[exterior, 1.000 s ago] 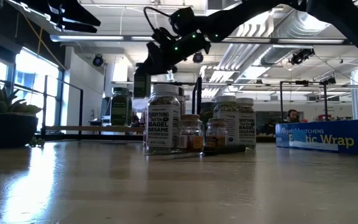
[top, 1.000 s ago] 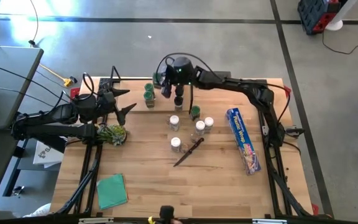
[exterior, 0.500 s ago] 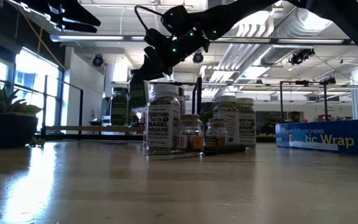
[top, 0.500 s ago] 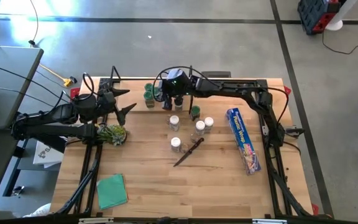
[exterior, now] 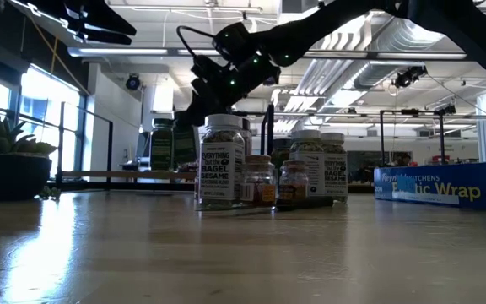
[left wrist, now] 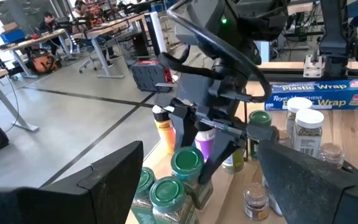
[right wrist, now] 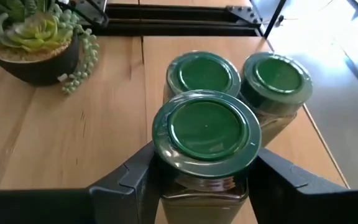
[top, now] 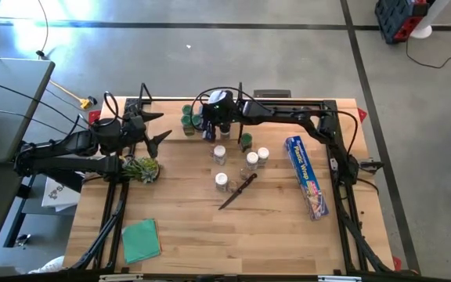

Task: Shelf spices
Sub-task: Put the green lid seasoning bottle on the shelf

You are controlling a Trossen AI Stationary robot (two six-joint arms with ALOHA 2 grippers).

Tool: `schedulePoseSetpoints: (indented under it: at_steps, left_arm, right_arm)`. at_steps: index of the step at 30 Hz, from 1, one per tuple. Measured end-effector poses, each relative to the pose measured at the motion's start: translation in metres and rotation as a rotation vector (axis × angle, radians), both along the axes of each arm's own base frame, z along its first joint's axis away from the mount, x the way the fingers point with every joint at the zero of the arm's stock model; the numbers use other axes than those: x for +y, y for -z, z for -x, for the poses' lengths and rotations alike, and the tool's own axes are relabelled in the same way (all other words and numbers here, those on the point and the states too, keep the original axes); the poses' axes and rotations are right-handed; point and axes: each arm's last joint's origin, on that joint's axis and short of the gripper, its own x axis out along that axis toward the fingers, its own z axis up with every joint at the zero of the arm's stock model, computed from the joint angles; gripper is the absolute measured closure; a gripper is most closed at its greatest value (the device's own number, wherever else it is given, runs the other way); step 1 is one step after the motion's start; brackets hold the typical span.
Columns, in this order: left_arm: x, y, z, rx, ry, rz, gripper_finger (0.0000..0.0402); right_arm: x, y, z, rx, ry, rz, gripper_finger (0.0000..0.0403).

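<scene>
My right gripper (right wrist: 207,169) is shut on a green-capped spice jar (right wrist: 205,134) at the shelf (exterior: 116,175), which runs along the table's far edge. Two more green-capped jars (right wrist: 202,73) (right wrist: 275,78) stand on the shelf just beyond the held one. Several other spice jars (top: 241,159) stand on the table in front of the shelf. My left gripper (top: 153,129) hangs open over the table's left side, holding nothing. My right gripper pinches the jar between its two fingers, on opposite sides of the body just under the green cap (right wrist: 166,182). The fingers slant down, pointing toward the table's left. The jar stands upright; its base is hidden, so I cannot tell whether it rests on the shelf.
A knife (top: 237,190) lies near the loose jars, with a blue wrap box (top: 306,176) at the right. A potted succulent (top: 141,168) sits at the left and a green cloth (top: 141,239) near the front left. Black upright rods (exterior: 268,127) mark the shelf's ends.
My right gripper has come down with the green-capped jar, tipping further downward. The jar, kept upright, has sunk from above the shelf to beside the two green-capped jars standing there.
</scene>
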Motion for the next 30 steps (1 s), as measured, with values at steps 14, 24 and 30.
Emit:
schedulePoseSetpoints:
  at_steps: [14,24,30]
  left_arm:
    - [-0.0001,0.0007,0.0001,0.007,0.001,0.002,0.0088]
    - [-0.0010,0.0015,-0.0003,0.014,0.037,0.011,0.0088]
    - [-0.0009,0.0017,-0.0003,0.016,0.036,0.011,0.0088]
  right_arm:
    - [0.0005,0.0079,-0.0005,0.030,0.001,-0.019,0.0199]
    - [0.0005,0.0071,-0.0006,0.030,-0.002,-0.014,0.0171]
    - [-0.0008,-0.0004,0.0021,0.031,0.007,0.034,0.0155]
